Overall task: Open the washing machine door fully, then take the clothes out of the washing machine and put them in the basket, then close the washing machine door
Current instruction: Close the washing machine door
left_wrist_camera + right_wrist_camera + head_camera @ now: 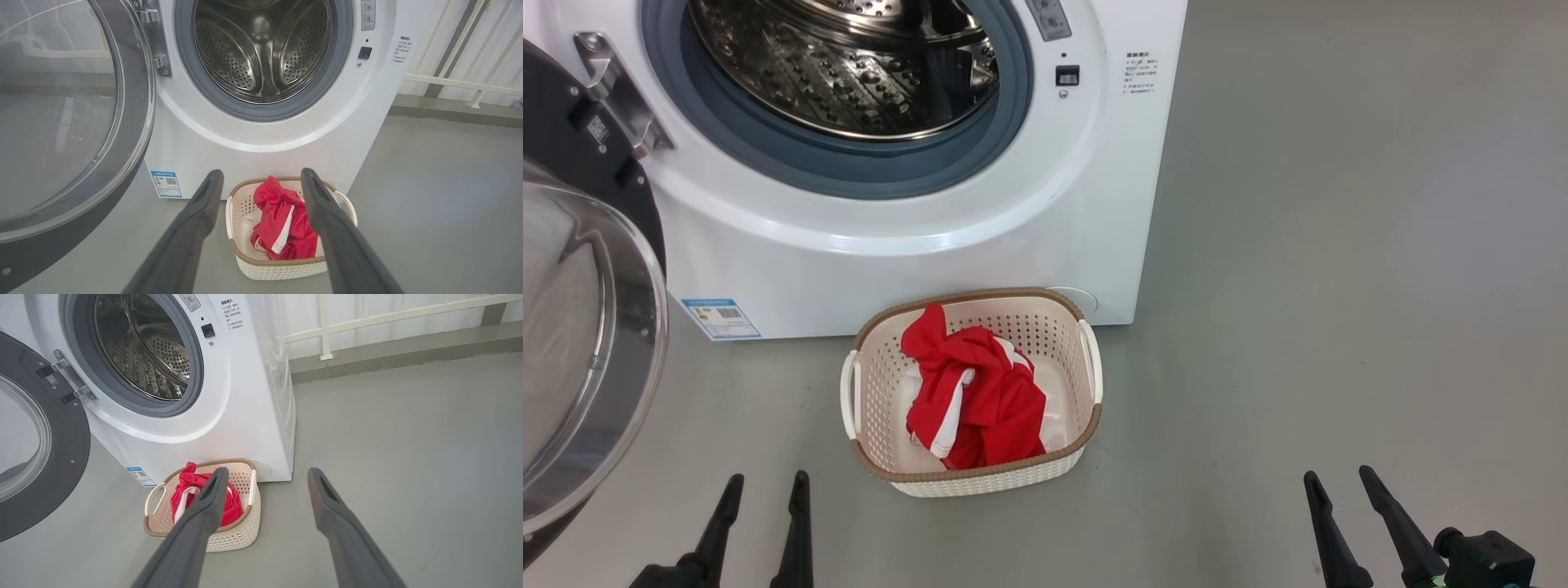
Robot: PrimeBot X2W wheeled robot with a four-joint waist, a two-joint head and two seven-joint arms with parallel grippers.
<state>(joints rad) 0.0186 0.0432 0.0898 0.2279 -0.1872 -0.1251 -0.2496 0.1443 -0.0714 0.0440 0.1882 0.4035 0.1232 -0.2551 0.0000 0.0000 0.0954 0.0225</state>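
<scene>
The white washing machine (915, 245) (286, 151) (212, 416) stands ahead with its steel drum (849, 57) (261, 49) showing no clothing. Its door (580, 327) (69, 134) (41, 437) hangs wide open on the left. On the floor in front sits the cream basket (866, 408) (282, 269) (233, 539) holding the red clothes (980, 400) (282, 224) (184, 486). My left gripper (764, 482) (261, 177) is open and empty, low left of the basket. My right gripper (1339, 478) (265, 475) is open and empty, far to the basket's right.
Grey floor (1339, 286) spreads wide to the right of the machine. A white railing (367, 322) and a low grey kerb (408, 347) run along the back wall. The open door takes up the room at the left.
</scene>
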